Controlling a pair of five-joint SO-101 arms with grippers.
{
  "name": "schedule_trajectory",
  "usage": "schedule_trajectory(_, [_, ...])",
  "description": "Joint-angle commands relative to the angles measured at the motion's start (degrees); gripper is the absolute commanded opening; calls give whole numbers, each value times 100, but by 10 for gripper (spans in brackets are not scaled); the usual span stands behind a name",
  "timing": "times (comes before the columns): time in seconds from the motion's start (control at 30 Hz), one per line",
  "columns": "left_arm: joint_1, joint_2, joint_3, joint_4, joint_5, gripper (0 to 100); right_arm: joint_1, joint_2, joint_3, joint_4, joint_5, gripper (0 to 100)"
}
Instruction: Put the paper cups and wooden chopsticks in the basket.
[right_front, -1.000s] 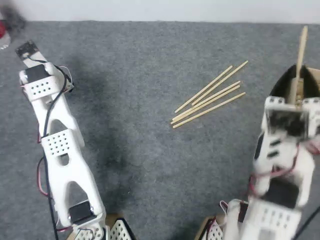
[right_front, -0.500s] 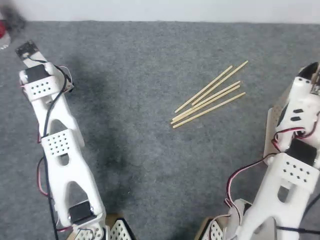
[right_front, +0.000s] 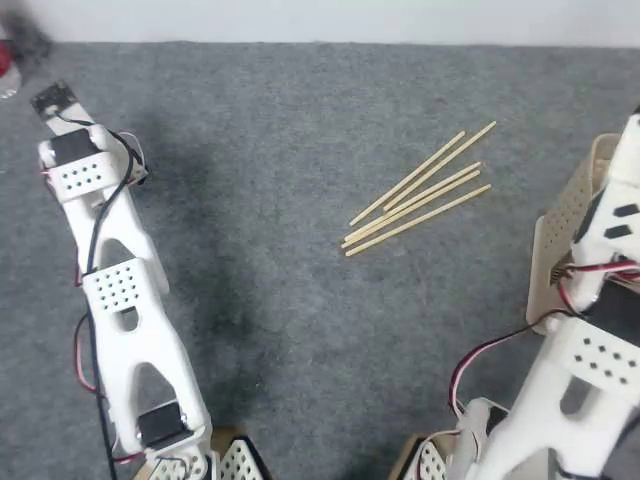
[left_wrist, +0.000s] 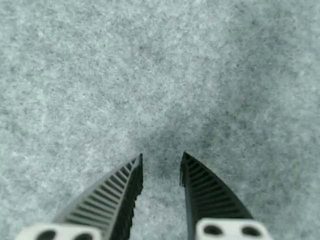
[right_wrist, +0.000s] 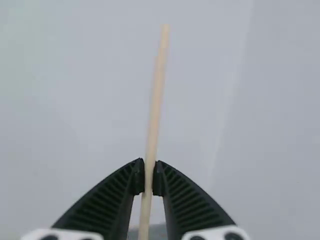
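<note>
Grey felt covers the bench (right_front: 300, 120), where a loose fan of pale wooden chopsticks (right_front: 415, 195) lies right of centre, well apart from both arms. At the right edge, the white right arm (right_front: 600, 350) stands over a pale perforated basket (right_front: 568, 215), hiding much of it. The right jaws are clamped on a single pale wooden chopstick (right_wrist: 156, 100), gripped near one end, with most of its length jutting ahead against a blank pale background. Whether its tip is over the basket cannot be told. On the far left, the white left arm (right_front: 115, 290) hangs above bare felt, the left jaws parted only narrowly with nothing between them. The drop looks like the risky part. Held so near its end, the stick could swing or slip in the grip, and a release made off to one side could send it against the basket's rim and back onto the felt.
</note>
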Motion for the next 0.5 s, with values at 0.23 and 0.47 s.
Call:
schedule_trajectory(0.23, [44, -114, -171, 114, 9, 119, 620, 1130, 44, -1508, -70, 7])
schedule_trajectory(0.47, [44, -114, -180, 105, 9, 119, 576, 1174, 1204, -2343, -79, 7])
